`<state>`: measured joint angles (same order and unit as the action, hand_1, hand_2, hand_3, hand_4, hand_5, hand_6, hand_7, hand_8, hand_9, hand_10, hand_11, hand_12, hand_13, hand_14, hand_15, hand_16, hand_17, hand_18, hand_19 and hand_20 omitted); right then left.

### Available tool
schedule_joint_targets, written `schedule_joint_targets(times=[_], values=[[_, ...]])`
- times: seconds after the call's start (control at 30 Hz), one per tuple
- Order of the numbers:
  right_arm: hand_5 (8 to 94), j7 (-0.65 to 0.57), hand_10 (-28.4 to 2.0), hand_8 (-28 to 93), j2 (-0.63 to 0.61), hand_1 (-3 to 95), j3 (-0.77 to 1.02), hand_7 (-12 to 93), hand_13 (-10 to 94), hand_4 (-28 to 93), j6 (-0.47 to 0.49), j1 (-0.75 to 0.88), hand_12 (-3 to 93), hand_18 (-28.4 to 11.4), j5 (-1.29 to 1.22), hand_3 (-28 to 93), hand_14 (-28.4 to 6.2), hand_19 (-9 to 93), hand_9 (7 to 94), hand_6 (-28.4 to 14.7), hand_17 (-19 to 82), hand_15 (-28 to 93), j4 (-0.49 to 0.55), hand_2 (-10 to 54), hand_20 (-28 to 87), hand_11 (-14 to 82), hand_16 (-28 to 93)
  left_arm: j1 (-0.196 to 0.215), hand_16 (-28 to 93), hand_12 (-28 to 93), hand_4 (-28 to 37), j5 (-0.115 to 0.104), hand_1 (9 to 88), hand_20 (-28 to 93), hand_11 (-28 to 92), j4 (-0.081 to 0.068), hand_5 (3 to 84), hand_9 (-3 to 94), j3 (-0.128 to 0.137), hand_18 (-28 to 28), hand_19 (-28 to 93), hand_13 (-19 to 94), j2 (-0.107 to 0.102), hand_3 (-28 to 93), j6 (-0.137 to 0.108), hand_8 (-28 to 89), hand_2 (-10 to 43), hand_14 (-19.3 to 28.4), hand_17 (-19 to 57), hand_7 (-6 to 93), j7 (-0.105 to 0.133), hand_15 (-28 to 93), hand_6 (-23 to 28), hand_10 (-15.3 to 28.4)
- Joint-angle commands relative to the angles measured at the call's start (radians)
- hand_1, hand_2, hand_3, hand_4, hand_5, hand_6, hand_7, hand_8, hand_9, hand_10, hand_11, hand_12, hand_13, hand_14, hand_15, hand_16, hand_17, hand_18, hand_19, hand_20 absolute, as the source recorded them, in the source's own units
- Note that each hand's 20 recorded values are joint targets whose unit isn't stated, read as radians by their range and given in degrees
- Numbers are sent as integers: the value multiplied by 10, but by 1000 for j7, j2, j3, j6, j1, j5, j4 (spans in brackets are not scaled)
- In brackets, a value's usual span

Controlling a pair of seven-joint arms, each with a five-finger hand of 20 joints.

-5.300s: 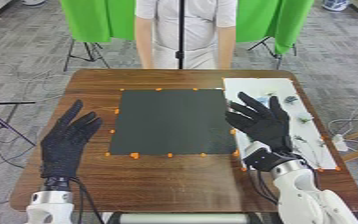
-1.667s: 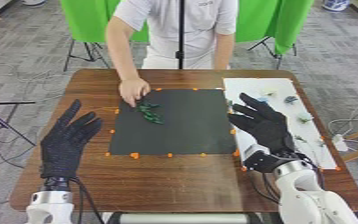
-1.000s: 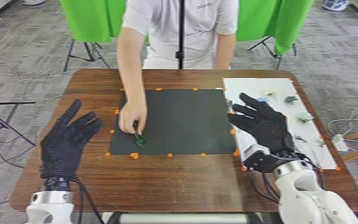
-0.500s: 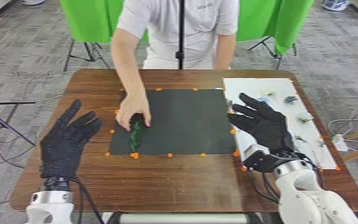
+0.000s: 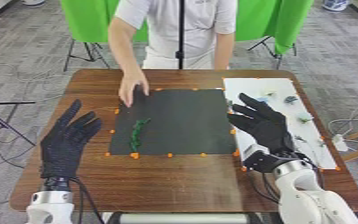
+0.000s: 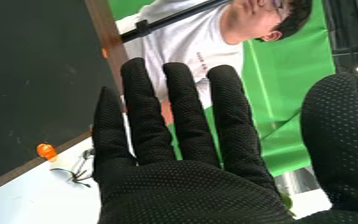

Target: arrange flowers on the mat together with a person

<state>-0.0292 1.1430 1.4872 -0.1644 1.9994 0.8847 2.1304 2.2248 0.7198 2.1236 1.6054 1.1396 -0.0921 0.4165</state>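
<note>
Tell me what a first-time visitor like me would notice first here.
Probably the robot's black-gloved left hand and right hand, fingers open, on either side of the dark mat. Next comes the green sprig lying on the mat's left part, with a person's hand near the mat's far left corner. Behind the table hangs bright green cloth.

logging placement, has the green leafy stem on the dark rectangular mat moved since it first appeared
Yes, toward the robot: the stem went from the far left part of the mat to its near left part.
</note>
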Motion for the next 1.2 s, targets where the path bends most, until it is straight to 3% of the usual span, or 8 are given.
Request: schedule_joint_targets(times=[0.03,0.27,0.47,0.6,0.8,0.87,0.97,1.2], values=[[443,3,-146,-139,-4,170,-5,157,372,-261,-21,7,129,-199,25,808,-179,385,467,-8,44,224,18,74,141,106,149,8,-67,105,-277,0,221,-201,246,-1,337,364,0,283,734,293,7,746,1,-89,82,236,2,117,-8,410,73,189],[446,-42,-147,-136,-27,175,4,154,386,-259,-108,26,135,-197,144,805,-179,397,478,-11,52,244,59,73,149,120,153,21,-66,105,-277,-6,221,-198,246,6,338,364,3,283,733,293,0,745,-10,-89,82,236,2,117,0,411,74,187],[449,-90,-146,-135,-48,186,41,155,413,-255,-195,69,136,-199,277,805,-176,470,482,-20,67,309,109,63,179,134,145,21,-67,105,-277,-5,221,-196,246,8,338,364,8,283,732,293,-6,746,-13,-89,82,236,2,117,7,410,74,187],[451,-160,-148,-134,-89,210,39,155,448,-247,-374,99,138,-200,431,787,-170,543,489,-27,97,391,145,58,194,152,125,26,-67,105,-277,-6,221,-195,245,12,339,364,11,283,732,293,-5,745,-14,-89,83,236,2,117,5,411,74,188],[467,-418,-164,-139,-117,216,63,165,480,-240,-532,113,142,-199,743,785,-162,586,511,-37,114,491,181,54,188,200,104,37,-67,106,-276,-4,221,-194,245,24,339,363,29,283,731,292,-5,746,-18,-88,83,236,1,115,8,411,75,188],[469,-590,-168,-139,-140,219,7,167,489,-239,-569,40,143,-199,917,785,-160,595,519,-39,117,515,175,51,188,209,99,42,-67,105,-276,-4,222,-193,245,27,339,364,32,283,732,293,-11,745,-22,-88,83,236,1,115,10,411,75,188],[474,-803,-172,-139,-155,223,-32,167,500,-237,-552,-17,145,-199,1144,784,-158,606,526,-41,124,535,163,47,188,220,96,39,-67,105,-276,-7,222,-192,245,27,340,364,30,282,731,293,-13,745,-22,-88,83,236,1,115,11,411,76,188],[484,-1017,-181,-139,-153,242,6,168,515,-234,-406,33,144,-203,1397,780,-160,624,534,-44,134,558,147,30,188,223,90,35,-66,104,-276,2,221,-191,245,25,340,365,30,282,730,293,0,745,-9,-87,83,236,1,114,2,412,76,189]])
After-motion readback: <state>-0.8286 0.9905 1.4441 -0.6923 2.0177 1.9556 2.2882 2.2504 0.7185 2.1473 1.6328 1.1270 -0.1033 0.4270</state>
